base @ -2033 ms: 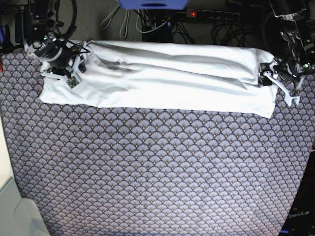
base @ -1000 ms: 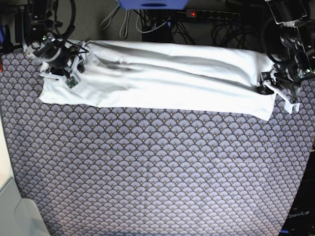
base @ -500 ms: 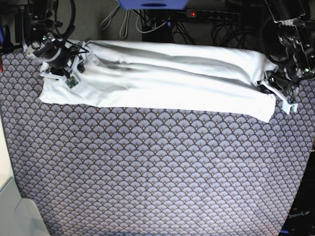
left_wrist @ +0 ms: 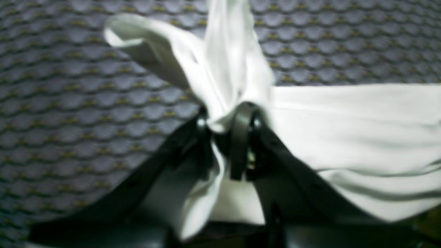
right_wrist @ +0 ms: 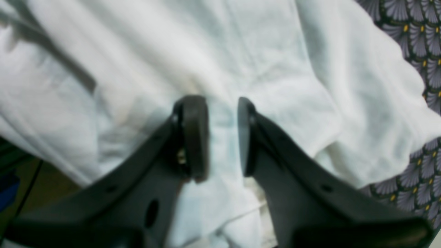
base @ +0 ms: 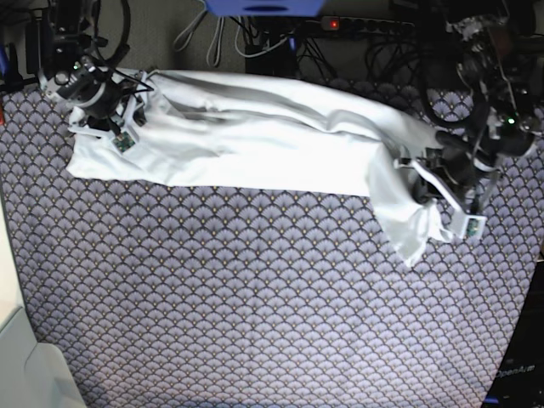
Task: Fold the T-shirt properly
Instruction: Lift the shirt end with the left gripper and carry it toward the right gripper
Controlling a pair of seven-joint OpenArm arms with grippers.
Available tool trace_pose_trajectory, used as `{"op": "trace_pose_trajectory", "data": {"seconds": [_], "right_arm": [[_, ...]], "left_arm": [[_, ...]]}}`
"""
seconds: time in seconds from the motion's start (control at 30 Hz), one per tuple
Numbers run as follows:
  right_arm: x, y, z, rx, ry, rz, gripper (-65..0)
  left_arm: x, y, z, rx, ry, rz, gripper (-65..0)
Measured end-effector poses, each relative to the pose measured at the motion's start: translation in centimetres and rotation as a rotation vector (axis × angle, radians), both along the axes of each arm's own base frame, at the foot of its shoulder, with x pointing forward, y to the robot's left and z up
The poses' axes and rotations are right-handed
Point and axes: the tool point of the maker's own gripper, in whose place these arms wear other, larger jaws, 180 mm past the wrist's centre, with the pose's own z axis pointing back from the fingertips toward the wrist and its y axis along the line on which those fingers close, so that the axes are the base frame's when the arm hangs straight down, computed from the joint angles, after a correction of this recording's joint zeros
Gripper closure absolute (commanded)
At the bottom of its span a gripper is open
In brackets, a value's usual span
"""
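Across the far half of the table (base: pixel 255 323), the T-shirt (base: pixel 263 136) lies in a long, wrinkled white band on the scale-patterned cloth that covers the surface. Its one end sits flat near the far corner, on the base view's left. Its other end is raised off the cloth, bunched and drooping, with a loose flap hanging down toward the near side.

That raised end is in the left gripper (left_wrist: pixel 225 117). From the wrist view, the two dark fingers (left_wrist: pixel 239 137) are pressed close together, with a wad of white fabric pinched between them; folds spill out above and below the tips. In the base view the same gripper (base: pixel 422 183) hangs above the table, with the shirt trailing from it back to the flat part.

At the opposite end, the right gripper (right_wrist: pixel 222 134) rests low over the shirt, its fingers (right_wrist: pixel 194 137) standing a little apart with white cloth showing in the gap. I cannot tell whether they grip any fabric. In the base view it sits at the shirt's far-left corner (base: pixel 119 119).
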Motion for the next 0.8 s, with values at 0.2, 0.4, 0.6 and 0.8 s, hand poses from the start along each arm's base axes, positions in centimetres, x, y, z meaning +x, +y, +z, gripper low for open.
{"op": "trace_pose_trajectory", "data": {"seconds": [0.2,0.4,0.6,0.8], "right_arm": [[0.0,0.0,0.0,-0.001,0.001,0.000,-14.0],[0.0,0.0,0.0,-0.001,0.002,-0.001,-14.0],[0.0,-0.1,0.0,-0.003,0.003,-0.001,-14.0],[0.0,-0.1,0.0,-0.005,0.002,0.000,-14.0]], "left_arm": [[-1.2,-8.7,-2.3,-0.162,0.082,-0.033,-0.3],[-3.2,-17.2,-3.4,-0.319,0.186,-0.054,-0.3],[-4.7,-20.1,-5.0,-0.365,0.281,0.015,-0.3],[-5.8,-22.9,-4.1,-0.413,0.293,-0.043,-0.3]]}}
